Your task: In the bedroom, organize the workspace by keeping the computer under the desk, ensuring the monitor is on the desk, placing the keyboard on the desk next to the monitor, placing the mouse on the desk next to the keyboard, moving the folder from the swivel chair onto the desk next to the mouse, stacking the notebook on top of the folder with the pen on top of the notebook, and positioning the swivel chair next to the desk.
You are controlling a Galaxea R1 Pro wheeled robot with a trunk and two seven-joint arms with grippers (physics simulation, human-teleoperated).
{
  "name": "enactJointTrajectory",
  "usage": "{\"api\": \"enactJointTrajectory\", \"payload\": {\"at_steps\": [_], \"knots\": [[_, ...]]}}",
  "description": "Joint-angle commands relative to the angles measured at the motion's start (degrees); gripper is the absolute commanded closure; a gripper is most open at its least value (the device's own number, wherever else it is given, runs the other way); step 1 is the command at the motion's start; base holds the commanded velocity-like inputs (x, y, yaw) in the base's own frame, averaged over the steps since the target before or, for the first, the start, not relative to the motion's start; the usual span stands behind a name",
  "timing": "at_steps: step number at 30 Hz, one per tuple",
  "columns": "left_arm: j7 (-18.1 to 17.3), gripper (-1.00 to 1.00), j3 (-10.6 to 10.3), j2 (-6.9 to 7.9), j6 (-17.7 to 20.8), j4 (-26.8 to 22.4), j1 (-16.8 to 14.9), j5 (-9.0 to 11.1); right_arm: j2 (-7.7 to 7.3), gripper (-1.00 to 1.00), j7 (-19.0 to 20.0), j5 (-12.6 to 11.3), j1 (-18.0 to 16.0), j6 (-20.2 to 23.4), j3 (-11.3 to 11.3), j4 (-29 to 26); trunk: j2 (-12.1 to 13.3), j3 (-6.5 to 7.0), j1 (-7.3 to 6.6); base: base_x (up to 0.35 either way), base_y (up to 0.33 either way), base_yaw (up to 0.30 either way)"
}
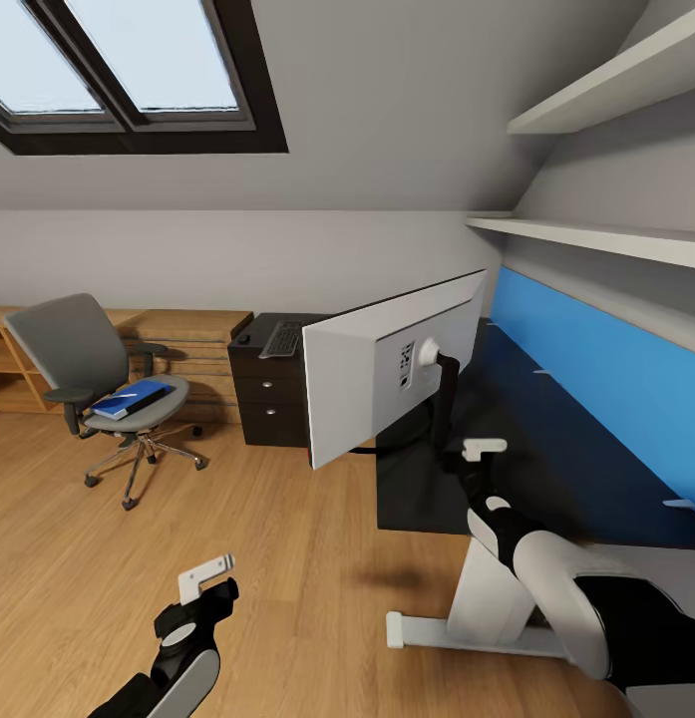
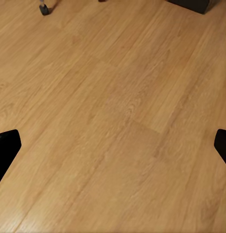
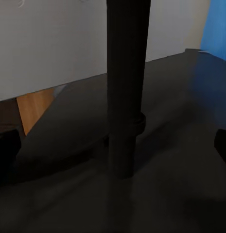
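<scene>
Left gripper (image 1: 209,583): black and white, hangs low over the bare wooden plank floor (image 1: 118,578); in the left wrist view its dark fingertips (image 2: 6,145) sit wide apart at the frame edges with only planks between them, so it is spread and empty.
Right gripper (image 1: 469,461): over the desk, pointed at the monitor's stand; its fingertips (image 3: 7,141) stand apart on either side of the pole without touching it, so spread, nothing held.
Monitor (image 1: 387,364): large thin widescreen, pale grey back toward the camera, slim black stand (image 3: 123,97) on the desk near its front edge.
Handling: likely top-heavy and fragile at the panel; the stiff, smooth stand looks the safest hold, low down, though it may slip or twist.
Desk (image 1: 546,449): glossy black top, white legs, blue rear panel; probably slick, so the base may slide.
Keyboard (image 1: 283,339): dark grey, slim, lying on the dark drawer unit's end of the top.
Swivel chair (image 1: 88,384): grey, well apart from the desk, carrying the flat blue folder (image 1: 133,397).
Room: sloped ceiling with skylight, white wall shelves.
</scene>
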Motion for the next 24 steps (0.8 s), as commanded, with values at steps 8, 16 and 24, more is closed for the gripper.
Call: {"api": "enactJointTrajectory", "payload": {"at_steps": [8, 16, 24], "knots": [[0.30, -1.00, -0.14, 0.06, 0.38, 0.13, -0.07, 0.42, -0.01, -1.00, -0.01, 0.18, 0.90, -1.94, -0.05, 0.02, -0.04, -0.06, 0.00, 0.015, 0.000, 0.000], [0.46, -1.00, -0.20, 0.00, 0.38, 0.18, -0.07, 0.36, -0.01, -1.00, -0.09, 0.20, 1.01, -2.77, -0.07, 0.07, -0.04, -0.06, 0.00, 0.213, 0.000, 0.000], [0.49, -1.00, -0.31, -0.10, 0.31, 0.25, -0.07, 0.38, -0.09, -1.00, -0.08, 0.20, 1.01, -2.83, -0.07, 0.08, -0.04, -0.06, 0.00, 0.110, 0.000, 0.000]]}}
